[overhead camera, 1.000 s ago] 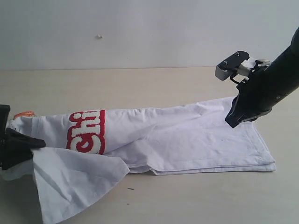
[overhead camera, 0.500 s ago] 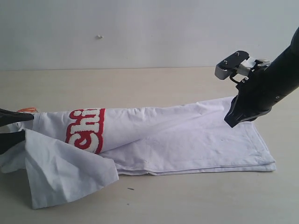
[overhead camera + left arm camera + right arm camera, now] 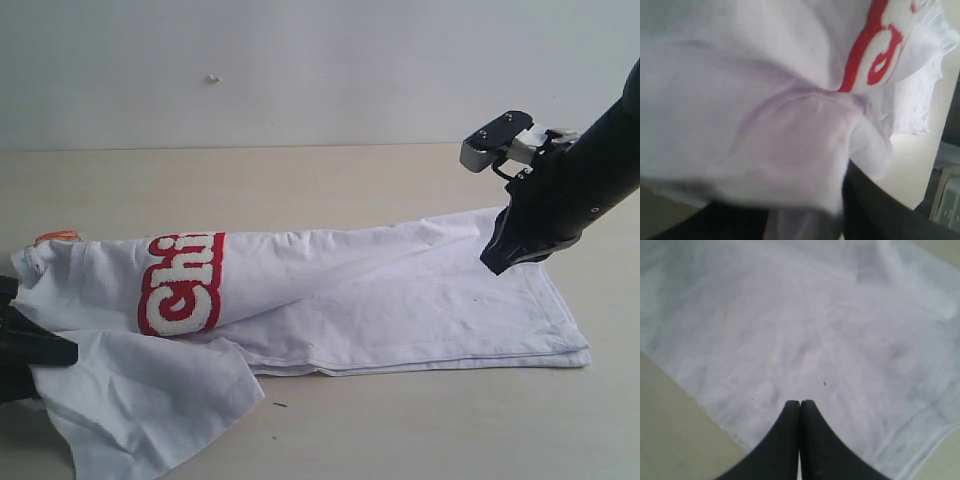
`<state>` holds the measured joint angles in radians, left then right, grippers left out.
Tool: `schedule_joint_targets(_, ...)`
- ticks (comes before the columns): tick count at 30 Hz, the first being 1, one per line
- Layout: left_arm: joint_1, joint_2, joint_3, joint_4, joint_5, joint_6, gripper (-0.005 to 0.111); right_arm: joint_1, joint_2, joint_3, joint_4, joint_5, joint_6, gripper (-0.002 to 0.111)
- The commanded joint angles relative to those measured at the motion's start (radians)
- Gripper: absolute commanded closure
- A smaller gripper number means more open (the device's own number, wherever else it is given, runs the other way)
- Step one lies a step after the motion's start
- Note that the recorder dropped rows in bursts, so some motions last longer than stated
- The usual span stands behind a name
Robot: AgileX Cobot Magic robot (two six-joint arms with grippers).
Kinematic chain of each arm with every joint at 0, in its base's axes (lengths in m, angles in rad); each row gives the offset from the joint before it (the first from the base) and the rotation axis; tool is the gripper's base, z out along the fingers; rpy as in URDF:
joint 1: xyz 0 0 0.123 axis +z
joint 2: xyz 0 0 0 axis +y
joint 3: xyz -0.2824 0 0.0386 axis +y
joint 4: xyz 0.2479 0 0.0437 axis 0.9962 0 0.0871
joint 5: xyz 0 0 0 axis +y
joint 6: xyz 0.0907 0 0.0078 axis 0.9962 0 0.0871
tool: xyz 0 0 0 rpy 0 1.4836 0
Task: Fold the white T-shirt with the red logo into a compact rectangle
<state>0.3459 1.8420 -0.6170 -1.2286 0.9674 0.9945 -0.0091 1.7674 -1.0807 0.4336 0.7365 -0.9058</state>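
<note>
Lying across the pale table (image 3: 300,190) in the exterior view, the white T-shirt (image 3: 400,300) is folded lengthwise into a long band that runs from the left edge of the frame to the right of centre, with its layered hem end at the right. Red logo (image 3: 185,283): a strip of fuzzy white letters with a thick red outline, standing left of centre on the band, wrapped over the fold so that only "Chi" reads. Orange tag (image 3: 55,238): small, at the far left end of the shirt by the collar. Loose flap (image 3: 150,400): a crumpled white part of the shirt spreading toward the lower left corner of the frame. Left gripper (image 3: 40,355): black, at the lower left edge of the exterior view, with the flap draped over it; in the left wrist view white cloth covers nearly the whole frame and two dark fingers (image 3: 880,210) show at the bottom with cloth hanging between them, but whether they pinch it or merely lie under it cannot be told. Right gripper (image 3: 497,262): black, at the right of the exterior view, its tip over the upper right part of the band; the right wrist view shows both fingers pressed together with nothing between them, pointing at plain white cloth near the shirt's edge. These fingers are clear of the cloth. Backdrop: a plain white wall (image 3: 300,70).
</note>
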Motion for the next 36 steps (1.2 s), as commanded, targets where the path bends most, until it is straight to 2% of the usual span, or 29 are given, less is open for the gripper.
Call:
schedule_joint_targets(1,0.003,0.002,-0.003,0.072,0.009,-0.034,0.065,-0.002,-0.01,-0.005,0.01,0.001,-0.009,0.108)
schedule_joint_targets(7,0.001,0.002,0.003,0.093,0.09,-0.055,0.065,-0.002,-0.01,-0.005,0.012,0.001,-0.009,0.108)
schedule_joint_targets(13,0.001,0.01,0.033,0.087,0.097,-0.055,0.067,-0.002,-0.01,-0.005,0.038,0.001,-0.009,0.108)
schedule_joint_targets(15,0.001,0.02,0.037,0.08,0.1,-0.055,0.077,-0.002,-0.01,-0.005,0.038,0.001,-0.009,0.108)
schedule_joint_targets(18,0.001,0.028,0.044,0.074,0.13,-0.055,0.106,-0.002,-0.01,-0.005,0.038,0.001,-0.009,0.108)
schedule_joint_targets(23,0.001,0.028,0.044,0.045,0.254,-0.051,0.107,-0.002,-0.01,-0.005,0.039,0.0,-0.012,0.108)
schedule_joint_targets(30,0.003,0.012,0.044,-0.177,0.254,-0.029,0.107,-0.002,-0.01,-0.005,0.045,-0.003,-0.013,0.108)
schedule_joint_targets(35,0.003,0.016,0.044,-0.516,0.254,-0.022,0.107,-0.002,-0.01,-0.005,0.045,-0.003,-0.013,0.108)
schedule_joint_targets(36,0.003,0.016,0.044,-0.516,0.254,-0.015,0.107,-0.002,-0.01,-0.005,0.045,-0.003,-0.013,0.108)
